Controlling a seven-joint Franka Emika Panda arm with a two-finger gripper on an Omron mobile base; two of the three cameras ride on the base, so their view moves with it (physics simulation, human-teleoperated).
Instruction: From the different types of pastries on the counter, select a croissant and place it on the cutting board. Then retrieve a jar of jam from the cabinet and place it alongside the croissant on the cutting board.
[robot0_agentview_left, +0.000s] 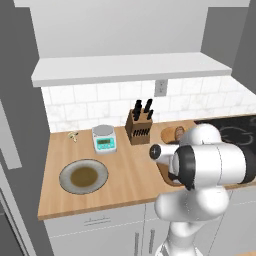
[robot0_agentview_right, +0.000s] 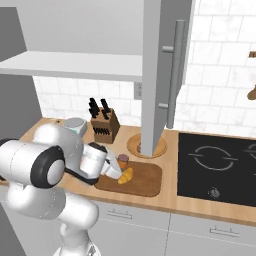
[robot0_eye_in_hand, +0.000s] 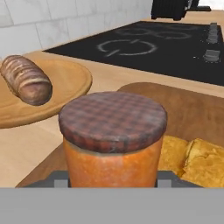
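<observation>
The orange-brown jar of jam (robot0_eye_in_hand: 113, 140) with its dark checked lid stands upright on the dark cutting board (robot0_eye_in_hand: 192, 109). My gripper (robot0_eye_in_hand: 112, 178) is shut on it, one finger against each side. The golden croissant (robot0_eye_in_hand: 197, 162) lies on the board right beside the jar. From the right base view, the jar (robot0_agentview_right: 122, 160) stands at the board's (robot0_agentview_right: 145, 182) left end with the croissant (robot0_agentview_right: 126, 176) just in front of it and my gripper (robot0_agentview_right: 115, 167) low over the counter (robot0_agentview_right: 190, 200). The cabinet (robot0_agentview_left: 130, 67) hangs above.
A brown bun (robot0_eye_in_hand: 26, 79) lies on a round light-wood plate (robot0_eye_in_hand: 65, 83) behind the board. A knife block (robot0_agentview_left: 139, 125), a scale (robot0_agentview_left: 104, 138) and a grey-olive plate (robot0_agentview_left: 83, 176) stand to the left. The black cooktop (robot0_agentview_right: 220, 165) is to the right. An open cabinet door (robot0_agentview_right: 160, 75) hangs over the round plate.
</observation>
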